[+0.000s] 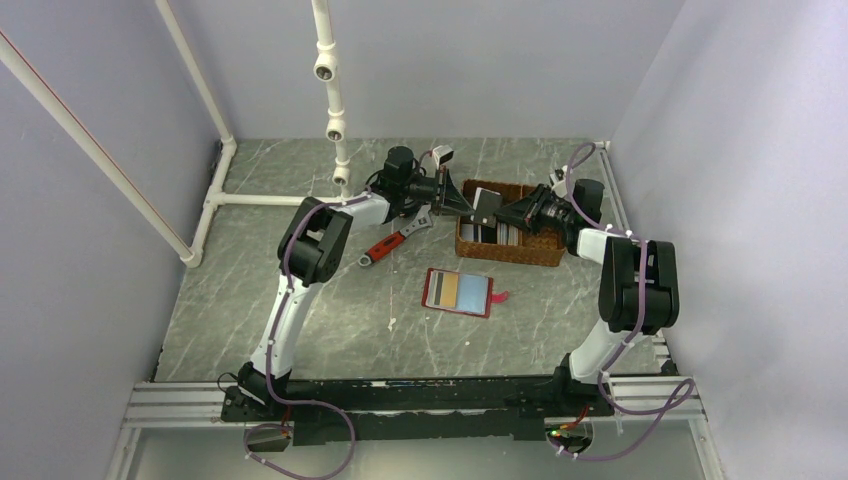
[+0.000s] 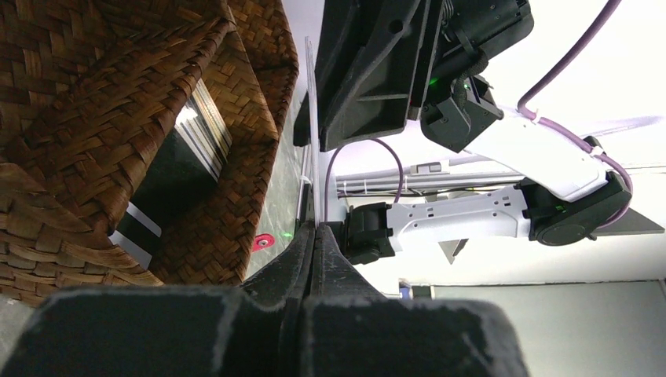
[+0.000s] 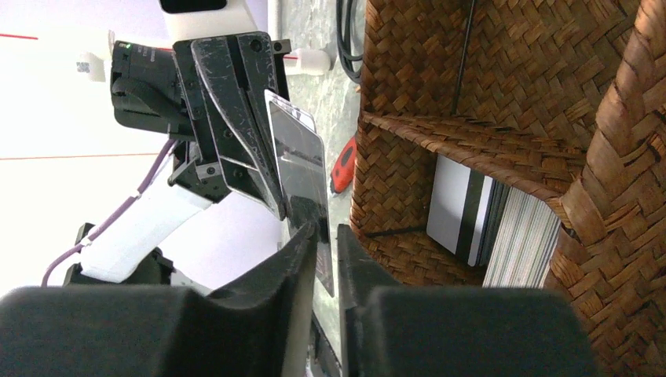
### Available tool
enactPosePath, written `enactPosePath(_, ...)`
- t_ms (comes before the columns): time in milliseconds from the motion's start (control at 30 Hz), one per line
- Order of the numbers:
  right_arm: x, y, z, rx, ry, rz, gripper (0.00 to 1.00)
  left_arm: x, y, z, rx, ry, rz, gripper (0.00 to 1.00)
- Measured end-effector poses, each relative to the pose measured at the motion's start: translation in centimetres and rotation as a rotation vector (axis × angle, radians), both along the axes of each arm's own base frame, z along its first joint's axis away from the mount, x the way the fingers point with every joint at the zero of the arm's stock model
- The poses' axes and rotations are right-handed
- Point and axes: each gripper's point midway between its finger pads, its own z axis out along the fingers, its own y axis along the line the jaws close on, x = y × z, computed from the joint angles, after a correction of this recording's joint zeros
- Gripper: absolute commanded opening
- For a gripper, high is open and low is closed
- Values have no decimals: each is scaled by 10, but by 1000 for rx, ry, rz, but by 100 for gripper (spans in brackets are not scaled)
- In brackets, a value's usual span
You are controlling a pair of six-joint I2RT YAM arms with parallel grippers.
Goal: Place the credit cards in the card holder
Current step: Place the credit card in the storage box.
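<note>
My left gripper (image 1: 462,200) (image 2: 316,229) is shut on a dark grey credit card (image 1: 487,205) (image 3: 300,173), held on edge above the wicker basket (image 1: 510,255); in the left wrist view it shows only as a thin edge (image 2: 312,118). My right gripper (image 1: 505,213) (image 3: 327,229) faces it, its jaws narrowly open around the card's lower corner, with a gap showing beside the card. The dark-red card holder (image 1: 430,288) lies open on the table, with a tan card (image 1: 448,290) and a blue-grey card (image 1: 472,292) in it and its red snap tab (image 1: 500,297) to the right.
The divided basket (image 3: 471,118) holds more cards standing on edge (image 3: 463,204). A red-handled wrench (image 1: 395,243) lies left of the basket. White pipes (image 1: 330,90) stand at the back, and grey walls close in both sides.
</note>
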Motion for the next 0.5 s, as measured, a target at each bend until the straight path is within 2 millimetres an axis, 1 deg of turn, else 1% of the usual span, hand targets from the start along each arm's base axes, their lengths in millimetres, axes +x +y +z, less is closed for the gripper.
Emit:
enactPosePath(100,1,0,1,2,-3,-1,0,0,0,0,1,3,1,0)
enactPosePath(400,2,-1,0,-8,-3,-8,0,1,1,0,2,12,3,0)
enactPosePath(500,1,-6,3,-28,-11,-39,0,3,3,0,2,12,9,0)
